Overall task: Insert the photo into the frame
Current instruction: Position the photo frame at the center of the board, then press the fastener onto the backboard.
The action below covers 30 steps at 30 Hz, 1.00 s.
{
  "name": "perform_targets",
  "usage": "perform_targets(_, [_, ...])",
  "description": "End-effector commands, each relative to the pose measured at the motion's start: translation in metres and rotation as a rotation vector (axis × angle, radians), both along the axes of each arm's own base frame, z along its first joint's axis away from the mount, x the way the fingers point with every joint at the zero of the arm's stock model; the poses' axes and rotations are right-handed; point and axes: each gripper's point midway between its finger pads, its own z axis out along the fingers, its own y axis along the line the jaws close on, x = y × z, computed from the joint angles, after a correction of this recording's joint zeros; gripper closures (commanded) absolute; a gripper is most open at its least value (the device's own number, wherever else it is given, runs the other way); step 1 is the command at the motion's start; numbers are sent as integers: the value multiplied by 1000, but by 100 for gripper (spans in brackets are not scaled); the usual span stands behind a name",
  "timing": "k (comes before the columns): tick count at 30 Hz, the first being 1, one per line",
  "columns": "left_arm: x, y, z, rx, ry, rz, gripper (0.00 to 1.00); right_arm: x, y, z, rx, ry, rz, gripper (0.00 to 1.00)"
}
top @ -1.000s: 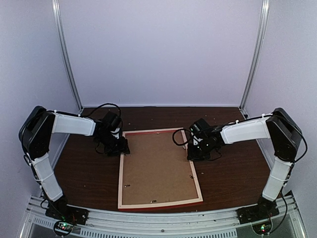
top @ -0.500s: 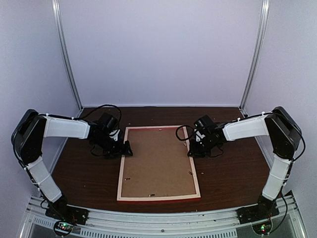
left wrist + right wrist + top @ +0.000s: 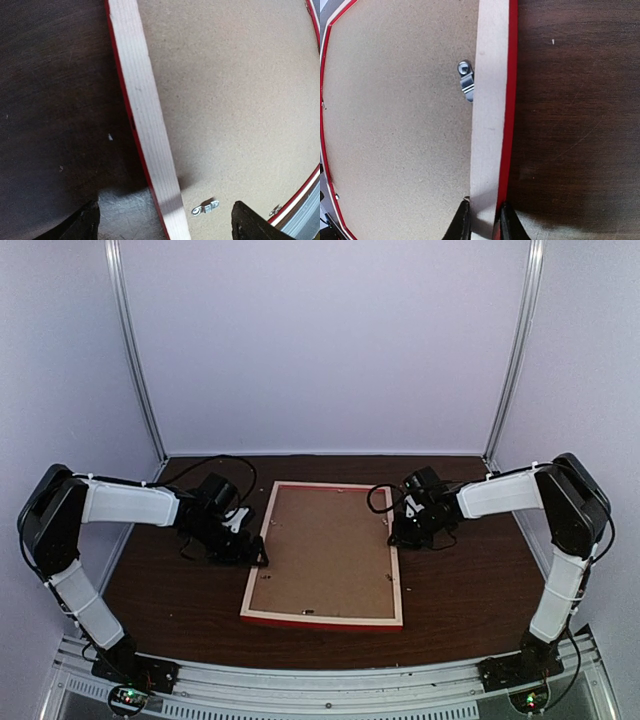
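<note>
The frame lies back-up on the dark table, pale wood rails up and a red edge along the near side. A brown backing board fills it, so the photo is hidden. My left gripper is open, its fingers wide apart astride the left rail without touching it. My right gripper is shut on the right rail, one finger on the inner side and the other on the red outer edge.
Small metal turn clips sit on the backing board: one near the left rail, one against the right rail. Dark wooden table lies around the frame, with white walls behind and to the sides.
My left gripper has opened and let go of the left rail. The frame has slid away from the near edge and turned slightly, its far end moving right, with my right gripper still on it.
</note>
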Motion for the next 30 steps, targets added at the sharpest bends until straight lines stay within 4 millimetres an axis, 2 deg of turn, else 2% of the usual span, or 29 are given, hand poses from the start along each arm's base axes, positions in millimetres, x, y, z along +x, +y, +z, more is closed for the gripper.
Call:
perform_targets(1, [-5,-4,3,2,-31,-95,9,-14,-18,-21,-81,74,33,100])
perform_targets(7, [-18,-12,-6,66,-19,-177,11,-16,-16,-24,-72,86,43,100])
perform_targets(14, [-28,-7,-14,141,-17,-195,11,-17,-11,-31,-45,97,38,100])
perform_targets(18, [-26,-3,-17,180,-29,-186,14,-18,-12,-32,-42,101,37,100])
perform_targets(30, [-17,-9,-21,235,-71,-198,21,-21,-11,-34,-30,99,34,100])
